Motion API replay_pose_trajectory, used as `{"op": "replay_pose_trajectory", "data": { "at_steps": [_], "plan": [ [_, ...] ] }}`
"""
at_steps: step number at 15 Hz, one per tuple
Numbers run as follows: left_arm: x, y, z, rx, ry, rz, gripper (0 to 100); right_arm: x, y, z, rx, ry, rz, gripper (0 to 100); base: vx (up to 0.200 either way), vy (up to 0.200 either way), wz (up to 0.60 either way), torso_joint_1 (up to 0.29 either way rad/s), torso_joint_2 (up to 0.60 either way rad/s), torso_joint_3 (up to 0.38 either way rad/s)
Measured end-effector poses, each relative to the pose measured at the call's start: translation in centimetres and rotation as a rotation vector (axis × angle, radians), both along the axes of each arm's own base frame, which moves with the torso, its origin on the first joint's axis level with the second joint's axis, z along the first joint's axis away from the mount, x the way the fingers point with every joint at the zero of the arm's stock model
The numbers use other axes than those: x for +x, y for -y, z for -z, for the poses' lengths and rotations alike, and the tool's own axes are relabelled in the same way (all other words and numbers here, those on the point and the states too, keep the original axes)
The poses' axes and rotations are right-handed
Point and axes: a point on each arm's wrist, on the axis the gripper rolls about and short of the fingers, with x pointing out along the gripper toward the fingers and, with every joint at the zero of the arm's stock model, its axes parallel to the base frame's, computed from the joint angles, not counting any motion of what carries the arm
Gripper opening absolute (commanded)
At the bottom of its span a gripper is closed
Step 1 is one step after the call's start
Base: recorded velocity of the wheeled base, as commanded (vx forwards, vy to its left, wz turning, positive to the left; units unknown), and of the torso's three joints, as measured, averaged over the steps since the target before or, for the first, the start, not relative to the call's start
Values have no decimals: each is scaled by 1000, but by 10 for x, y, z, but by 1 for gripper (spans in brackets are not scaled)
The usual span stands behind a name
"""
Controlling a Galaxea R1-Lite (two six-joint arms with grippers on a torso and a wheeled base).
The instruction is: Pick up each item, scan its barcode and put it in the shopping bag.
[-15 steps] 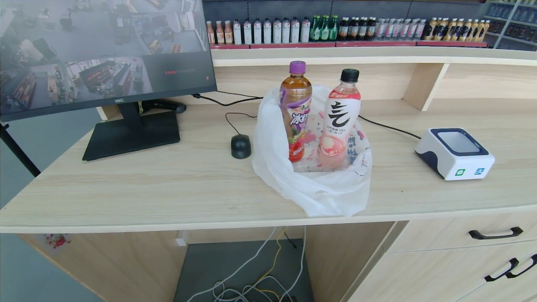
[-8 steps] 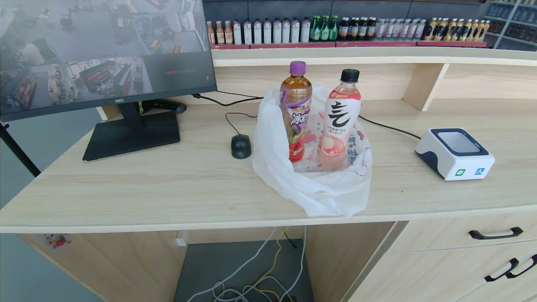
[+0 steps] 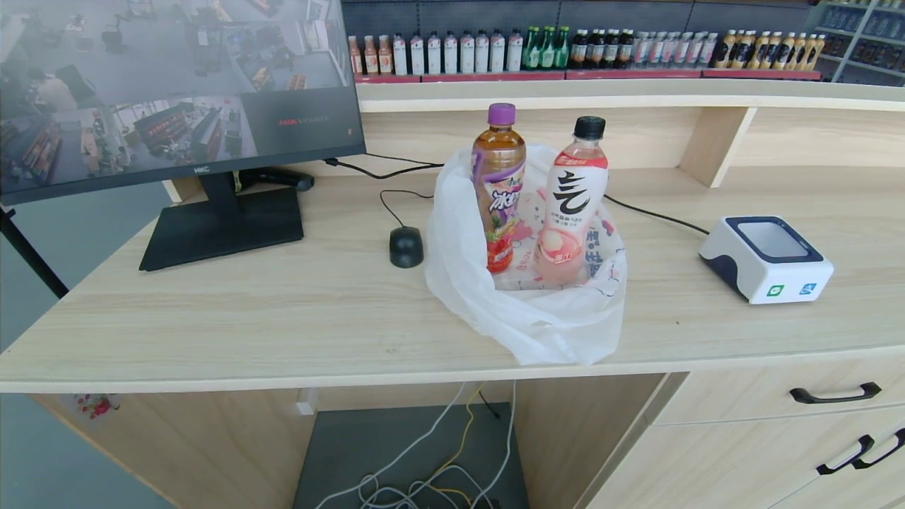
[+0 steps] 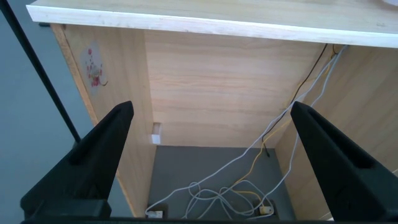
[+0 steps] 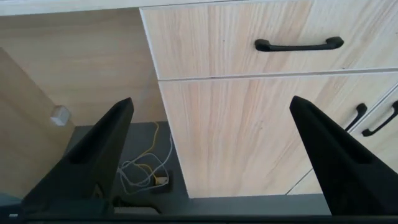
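My left gripper (image 4: 211,109) and right gripper (image 5: 211,102): both spread wide, empty, in front of the counter (image 3: 283,311). Tea bottle (image 3: 498,187) and pink bottle (image 3: 573,205) stand upright in the bag (image 3: 527,325).

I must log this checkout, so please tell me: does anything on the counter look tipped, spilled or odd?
Nothing stands out. The purple-capped bottle and the black-capped bottle stand upright in the shopping bag, and the counter shows no spill. The bag sits near the counter's front edge.
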Motion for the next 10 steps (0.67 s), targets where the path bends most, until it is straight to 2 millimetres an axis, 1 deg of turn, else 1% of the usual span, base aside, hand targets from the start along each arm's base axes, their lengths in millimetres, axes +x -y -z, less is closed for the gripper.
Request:
{"op": "replay_pose_trajectory", "data": {
  "at_steps": [1, 7, 10],
  "plan": [
    [0, 0, 0, 0, 0, 0, 100, 0, 0, 0, 0, 1, 0, 100, -200, 0, 0, 22, 7, 2],
    [0, 0, 0, 2, 0, 0, 100, 0, 0, 0, -1, 2, 0, 100, 0, 0, 0, 0, 0, 0],
    [0, 0, 0, 0, 1, 0, 100, 0, 0, 0, -1, 1, 0, 100, 0, -200, 0, -4, -2, 4]
  ]
}}
